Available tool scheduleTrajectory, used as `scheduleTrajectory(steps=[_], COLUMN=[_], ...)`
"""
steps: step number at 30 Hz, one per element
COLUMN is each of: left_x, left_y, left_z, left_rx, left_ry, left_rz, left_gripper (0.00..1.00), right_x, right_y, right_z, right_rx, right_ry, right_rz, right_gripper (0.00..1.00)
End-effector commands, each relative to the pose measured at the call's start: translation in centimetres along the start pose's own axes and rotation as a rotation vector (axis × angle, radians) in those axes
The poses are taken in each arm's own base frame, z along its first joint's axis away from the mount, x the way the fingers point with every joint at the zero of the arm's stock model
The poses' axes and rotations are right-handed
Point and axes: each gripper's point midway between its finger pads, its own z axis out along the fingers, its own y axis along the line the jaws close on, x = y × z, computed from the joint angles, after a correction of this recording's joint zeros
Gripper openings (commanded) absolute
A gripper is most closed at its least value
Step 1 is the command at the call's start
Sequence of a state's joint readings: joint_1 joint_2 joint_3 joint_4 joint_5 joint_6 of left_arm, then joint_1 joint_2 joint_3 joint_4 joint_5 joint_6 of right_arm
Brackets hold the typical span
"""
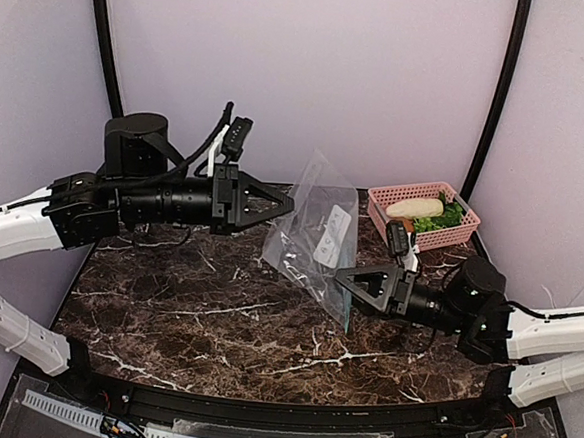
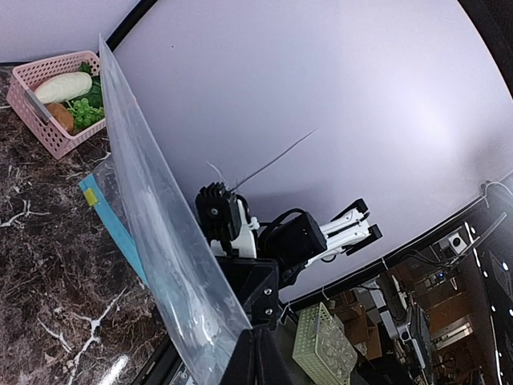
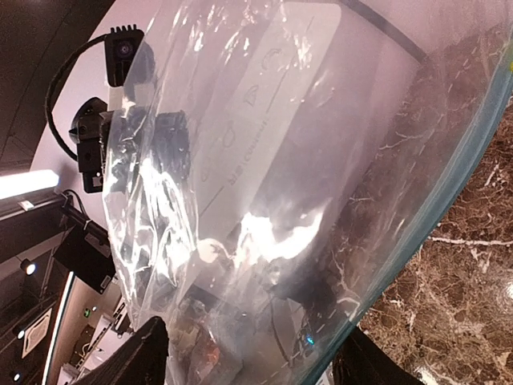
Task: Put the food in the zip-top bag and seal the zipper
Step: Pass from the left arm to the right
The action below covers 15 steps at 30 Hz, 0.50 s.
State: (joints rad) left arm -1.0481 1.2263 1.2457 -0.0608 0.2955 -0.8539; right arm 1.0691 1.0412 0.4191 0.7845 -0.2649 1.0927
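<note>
My left gripper [image 1: 285,206] pinches the zip-top bag [image 1: 316,231] aloft; my right gripper [image 1: 346,283] stands wide at its lower edge, the zipper [image 1: 347,309] running down just below it. The food [image 1: 418,208] sits in the pink basket [image 1: 451,235] behind my right gripper, nearer it than the left
</note>
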Motion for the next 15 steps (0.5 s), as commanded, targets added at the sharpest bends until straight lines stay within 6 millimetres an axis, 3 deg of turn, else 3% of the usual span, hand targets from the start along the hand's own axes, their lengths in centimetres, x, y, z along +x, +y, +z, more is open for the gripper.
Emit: scheduleTrajectory(steps=[1,5,15], left_x=[0.4,0.7,1.5], left_y=[1.2,1.8,3.3], left_z=[-1.3,-1.6,-1.9], left_rx=[-0.058,-0.074,-0.136], left_ry=[-0.015,-0.016,0.001], left_rz=[0.002,-0.002,0.010], left_gripper=[0.01,0.01,0.01], right_x=[-0.5,-0.6,-0.9], right_y=[1.4,1.5,1.5], right_z=[-0.6,-1.3,-1.9], right_rx=[-0.022,-0.010,0.020], right_ry=[-0.027,-0.041,-0.057], right_rz=[-0.021,-0.027,-0.048], right_gripper=[0.66,0.63,0.41])
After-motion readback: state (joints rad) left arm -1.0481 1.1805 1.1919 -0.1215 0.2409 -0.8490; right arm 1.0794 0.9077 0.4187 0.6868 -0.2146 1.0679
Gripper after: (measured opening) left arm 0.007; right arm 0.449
